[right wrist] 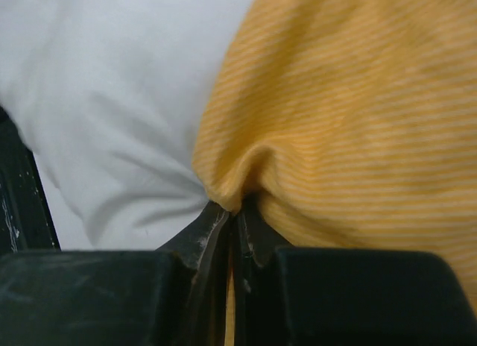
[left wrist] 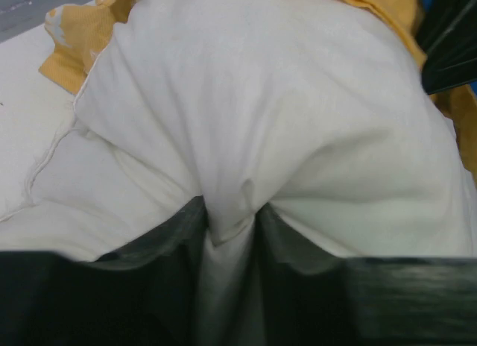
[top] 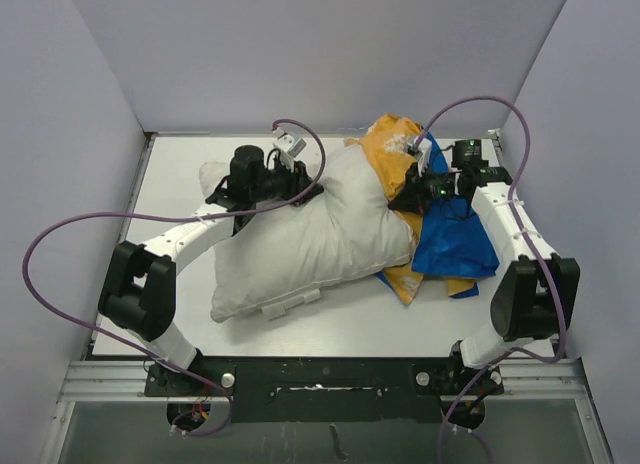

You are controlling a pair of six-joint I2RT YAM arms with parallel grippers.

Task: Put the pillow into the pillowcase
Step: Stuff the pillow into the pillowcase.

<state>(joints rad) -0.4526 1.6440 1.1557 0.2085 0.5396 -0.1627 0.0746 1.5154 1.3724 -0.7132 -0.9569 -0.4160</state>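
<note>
Above, we see the pillow on the counter, its right end against the crumpled pillowcase. Left wrist: our left claw pinches a pillow fold. Right wrist: our right claw clamps yellow pillowcase cloth.

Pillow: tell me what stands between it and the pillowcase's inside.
No separate object shows. The pillow touches the pillowcase at its right end, where the case's own bunched yellow fabric crowds the opening. The left gripper pinches the pillow, the right gripper the pillowcase.
</note>
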